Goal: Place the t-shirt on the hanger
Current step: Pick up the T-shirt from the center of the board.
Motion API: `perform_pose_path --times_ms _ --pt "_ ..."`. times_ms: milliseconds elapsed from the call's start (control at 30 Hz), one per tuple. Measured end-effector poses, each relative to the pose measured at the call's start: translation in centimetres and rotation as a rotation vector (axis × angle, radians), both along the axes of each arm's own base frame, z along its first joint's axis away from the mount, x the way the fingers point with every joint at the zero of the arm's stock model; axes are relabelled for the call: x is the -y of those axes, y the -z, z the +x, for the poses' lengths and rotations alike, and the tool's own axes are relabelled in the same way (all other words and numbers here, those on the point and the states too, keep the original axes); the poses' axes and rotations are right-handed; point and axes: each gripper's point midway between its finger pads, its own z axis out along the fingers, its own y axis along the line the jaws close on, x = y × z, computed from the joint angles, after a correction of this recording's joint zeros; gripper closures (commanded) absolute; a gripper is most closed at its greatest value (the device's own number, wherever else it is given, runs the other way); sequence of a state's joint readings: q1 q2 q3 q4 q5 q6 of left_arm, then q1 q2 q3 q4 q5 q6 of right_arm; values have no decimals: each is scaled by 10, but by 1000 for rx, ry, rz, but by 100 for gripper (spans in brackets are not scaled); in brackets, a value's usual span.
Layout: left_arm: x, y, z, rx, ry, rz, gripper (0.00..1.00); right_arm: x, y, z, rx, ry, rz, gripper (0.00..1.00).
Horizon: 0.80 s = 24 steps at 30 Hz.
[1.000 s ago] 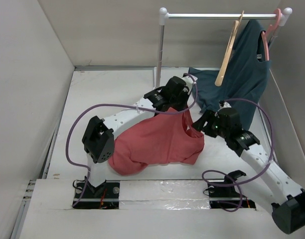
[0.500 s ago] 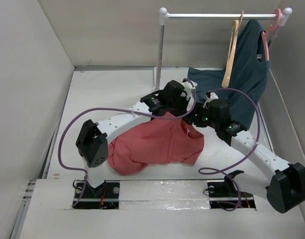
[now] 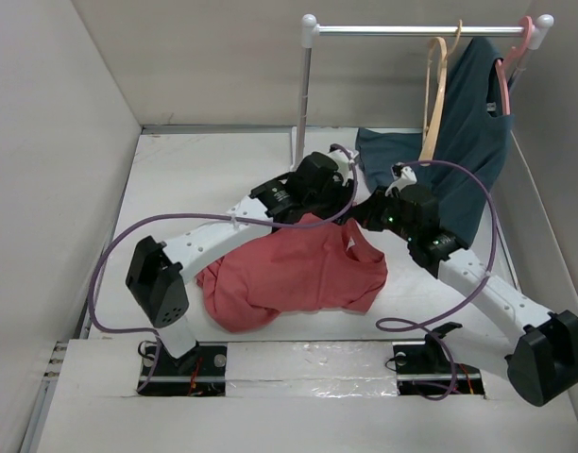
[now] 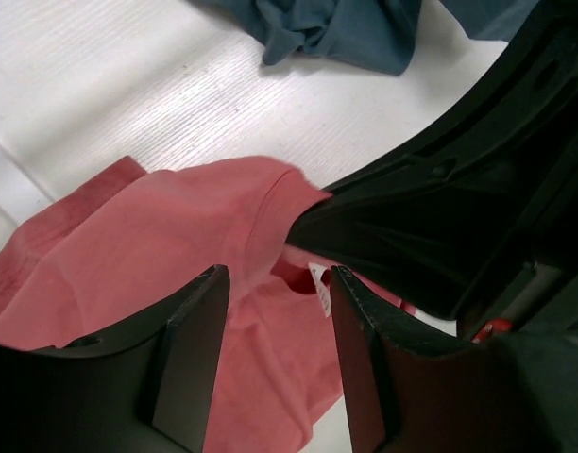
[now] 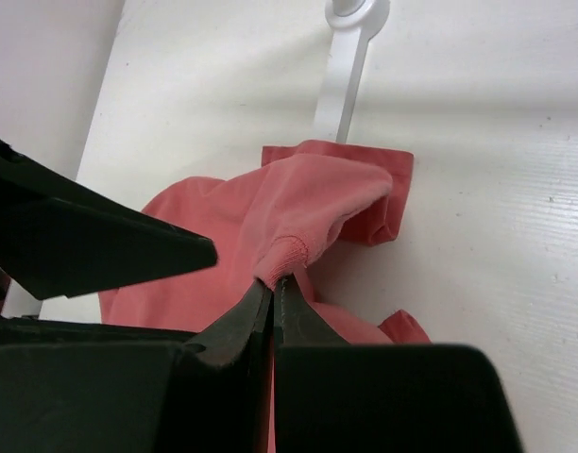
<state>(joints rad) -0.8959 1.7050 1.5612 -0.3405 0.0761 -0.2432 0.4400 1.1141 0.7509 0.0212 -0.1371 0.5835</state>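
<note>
The red t-shirt (image 3: pixel 289 278) lies crumpled on the table between the arms. My right gripper (image 5: pixel 273 281) is shut on the ribbed collar of the t-shirt (image 5: pixel 308 203), pinching a fold of it. My left gripper (image 4: pixel 276 278) hovers open just above the t-shirt (image 4: pixel 176 245), with nothing between its fingers and the neck opening and label showing below. In the top view the left gripper (image 3: pixel 350 189) and right gripper (image 3: pixel 362 222) sit close together at the collar. The tan wooden hanger (image 3: pixel 433 104) hangs by its hook from the rail at the back right.
A white rack pole (image 3: pixel 303 94) stands behind the arms, its base (image 5: pixel 350 47) close to the shirt. A teal garment (image 3: pixel 459 160) hangs from a pink hanger (image 3: pixel 516 47) and trails onto the table. Walls close in on both sides.
The right gripper moved in to the collar and shut on it. The left gripper, shut on the shirt before, has opened and let go. The wooden hanger has swung slightly.
</note>
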Motion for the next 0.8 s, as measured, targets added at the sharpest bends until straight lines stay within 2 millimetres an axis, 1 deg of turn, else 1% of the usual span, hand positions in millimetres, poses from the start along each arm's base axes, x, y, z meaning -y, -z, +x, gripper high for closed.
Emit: perform_pose_path --times_ms 100,200,267,400,467,567,667,800 --pt "-9 -8 -2 9 -40 -22 62 2 -4 0 -2 14 -5 100" --pt "-14 -12 -9 14 -57 -51 61 4 -7 1 -24 26 -13 100" --pt "-16 -10 -15 12 -57 -59 58 4 -9 2 -36 29 -15 100" --pt "-12 5 -29 -6 -42 -39 52 3 -14 2 -48 31 -13 100" --pt "-10 10 -32 -3 -44 -23 51 3 -17 1 -52 27 -12 100" --pt "-8 15 -29 15 -64 -7 53 2 -20 -1 -60 19 -9 100" --pt "-13 21 -19 39 -115 27 54 1 -20 -2 -67 13 -9 100" --pt "-13 26 -4 72 -162 64 55 2 -19 -7 -83 11 -7 100"
